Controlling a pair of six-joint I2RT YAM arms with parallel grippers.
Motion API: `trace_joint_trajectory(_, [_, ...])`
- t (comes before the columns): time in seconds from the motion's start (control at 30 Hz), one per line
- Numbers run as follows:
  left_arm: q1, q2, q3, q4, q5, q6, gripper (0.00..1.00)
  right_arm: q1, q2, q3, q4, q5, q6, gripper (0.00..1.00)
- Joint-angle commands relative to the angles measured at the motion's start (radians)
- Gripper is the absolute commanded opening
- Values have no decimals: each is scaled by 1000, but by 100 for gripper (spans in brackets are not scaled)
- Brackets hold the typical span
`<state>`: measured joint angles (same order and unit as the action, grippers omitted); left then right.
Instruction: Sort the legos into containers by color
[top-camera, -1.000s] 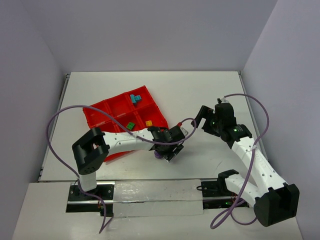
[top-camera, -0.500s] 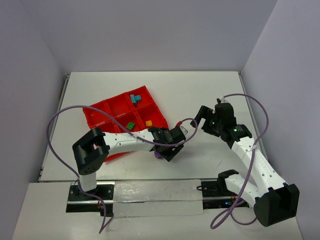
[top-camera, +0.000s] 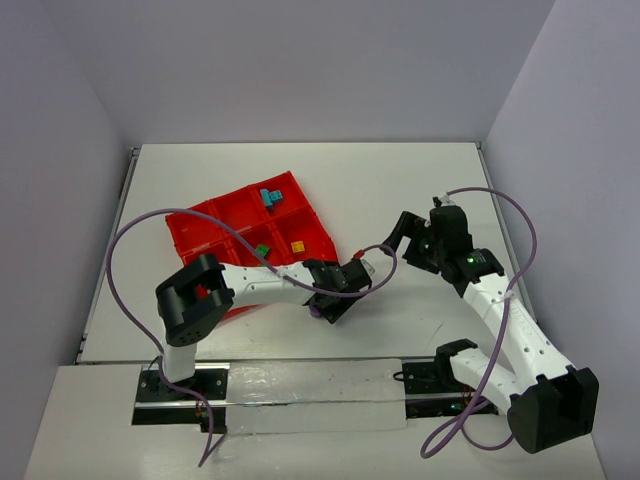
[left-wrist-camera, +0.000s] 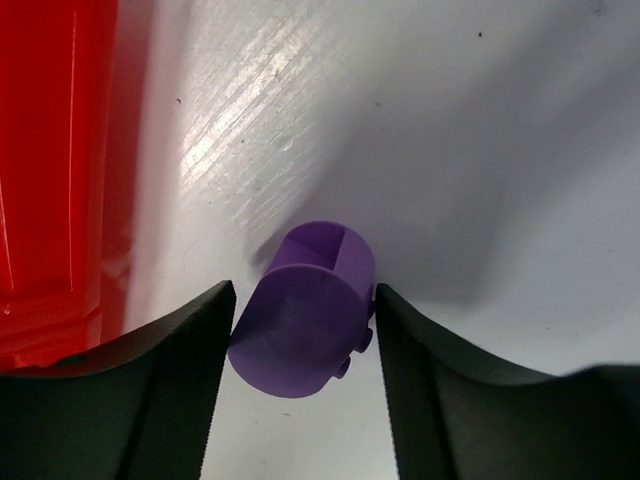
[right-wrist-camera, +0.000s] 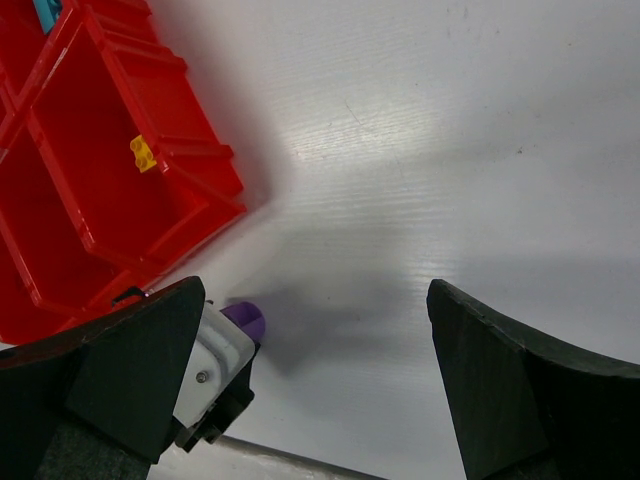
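While a teal brick (top-camera: 268, 197), green brick (top-camera: 261, 250) and yellow brick (top-camera: 297, 246) lay in separate compartments of the red tray (top-camera: 195, 235), one purple lego (left-wrist-camera: 315, 285) remained unsorted on the worktop (top-camera: 400, 180) just beside that tray. The left pincer (left-wrist-camera: 303, 310) was closing on it; the right pincer (right-wrist-camera: 315, 300) stood apart, empty.

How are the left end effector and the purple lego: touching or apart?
Touching. The left wrist view shows one finger of the left end effector against the side of the purple lego, no gap.
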<state>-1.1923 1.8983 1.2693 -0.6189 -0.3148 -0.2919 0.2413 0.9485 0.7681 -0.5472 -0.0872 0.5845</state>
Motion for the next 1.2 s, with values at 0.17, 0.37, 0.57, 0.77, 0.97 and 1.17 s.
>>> trace_joint_trajectory(0.17, [-4,-16,-16,36,-24,-5,19,-7,-16,37,9,-3,3,100])
trace_joint_trajectory(0.37, [-2,-89,36,-24,-27,-20,0,-7,-11,42,10,-4,4,100])
trace_joint_trajectory(0.57, [78,-274,152,-95,-14,-36,0,-7,-8,47,10,-2,1,100])
trace_joint_trajectory(0.77, [260,-415,203,-102,43,-27,0,-7,12,59,21,-11,-5,100])
trace_joint_trajectory(0.97, [454,-433,194,-78,76,-59,0,-7,-8,71,20,-14,-9,100])
trace_joint_trajectory(1.17, [637,-406,214,-89,51,-112,0,-7,12,78,22,-13,-23,100])
